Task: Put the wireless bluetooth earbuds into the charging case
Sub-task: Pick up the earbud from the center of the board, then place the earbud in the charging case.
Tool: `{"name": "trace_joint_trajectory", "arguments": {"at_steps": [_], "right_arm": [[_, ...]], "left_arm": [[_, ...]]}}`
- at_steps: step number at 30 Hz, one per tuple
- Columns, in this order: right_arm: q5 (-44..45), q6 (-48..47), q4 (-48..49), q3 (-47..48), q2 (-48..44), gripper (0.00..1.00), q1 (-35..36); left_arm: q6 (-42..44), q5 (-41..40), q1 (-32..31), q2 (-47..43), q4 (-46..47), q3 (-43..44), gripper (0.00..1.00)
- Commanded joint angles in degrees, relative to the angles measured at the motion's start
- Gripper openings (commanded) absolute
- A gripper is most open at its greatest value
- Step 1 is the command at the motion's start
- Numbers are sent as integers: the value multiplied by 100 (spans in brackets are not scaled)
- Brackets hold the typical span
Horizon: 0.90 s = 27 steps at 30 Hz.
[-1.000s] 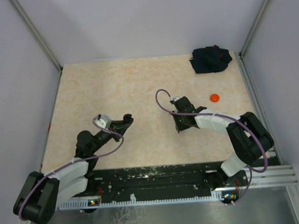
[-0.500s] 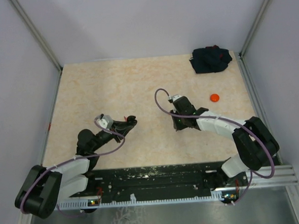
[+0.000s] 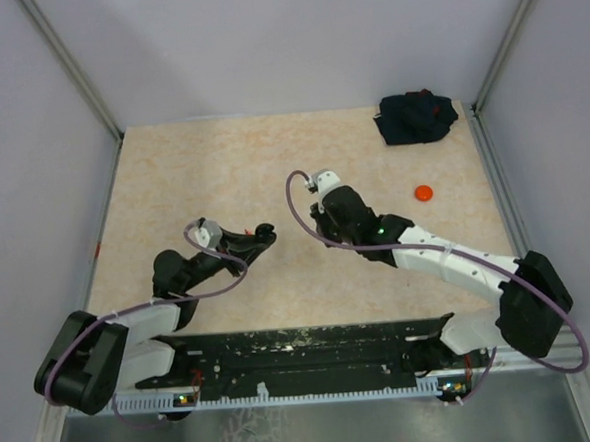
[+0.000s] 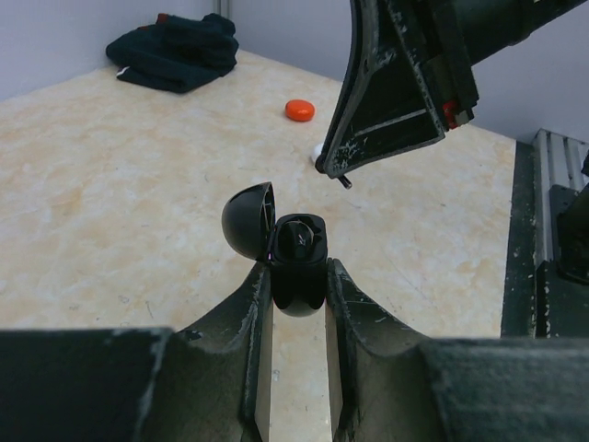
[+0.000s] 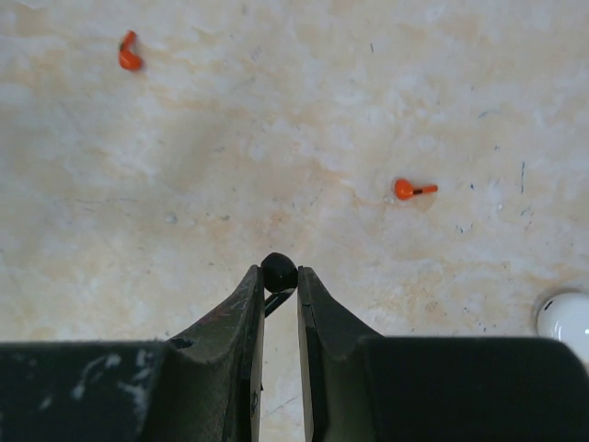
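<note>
Right fingers (image 5: 235, 318) have swung left toward the case (image 4: 299, 262); they pinch a black bud (image 5: 279, 271), stem back between them. Left fingers (image 4: 248, 313) clamp the open case, just left of your bud, apart. Carry it left.

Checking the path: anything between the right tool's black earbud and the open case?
Nothing visible: open air separates the black earbud, pinched in the right tool, from the open charging case in the left tool.

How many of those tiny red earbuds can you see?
2, both on the table in the right wrist view: one red earbud at upper left, the other right of centre. Others may be hidden.
</note>
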Motion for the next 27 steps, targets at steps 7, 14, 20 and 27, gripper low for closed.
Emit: {"name": "trace_joint_trajectory", "arguments": {"at_steps": [7, 14, 20, 27], "right_arm": [[186, -684, 1291, 248, -1140, 11, 554], [-646, -1015, 2052, 25, -1486, 12, 753], [-1315, -1099, 2659, -129, -1616, 13, 775], [-1811, -1274, 3142, -367, -1590, 13, 814]], "left_arm": [[-985, 435, -46, 394, 1337, 352, 0], [-1799, 856, -50, 896, 2499, 488, 0], [-2508, 1133, -50, 1324, 3299, 703, 0], [-2772, 1248, -50, 1206, 3303, 849, 0]]}}
